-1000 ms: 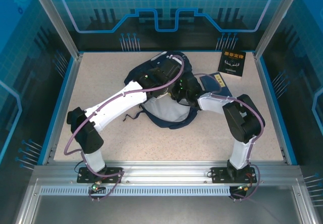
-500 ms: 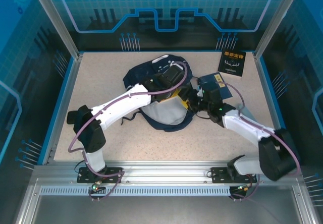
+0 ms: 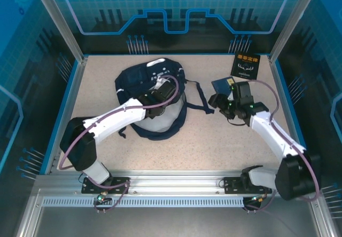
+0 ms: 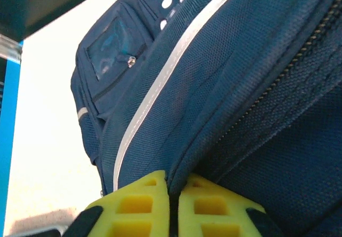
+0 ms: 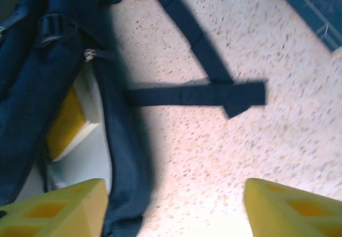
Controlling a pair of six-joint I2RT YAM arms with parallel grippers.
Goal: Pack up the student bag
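You have the student bag (image 3: 140,81) left of centre on the worktop (image 3: 235,141), its middle partly hidden under the left arm. The left end effector (image 4: 173,194) is nearly together, seemingly pinching a bag seam. The right end effector (image 5: 176,205) is spread wide above the worktop, near a loose strap (image 5: 197,94).

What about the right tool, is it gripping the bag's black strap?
No, the right tool has its fingers wide apart with nothing between them, and the black strap lies loose on the table beyond them.

Bright even overhead light; soft shadow beside the student bag (image 5: 26,71); right wrist view blurred
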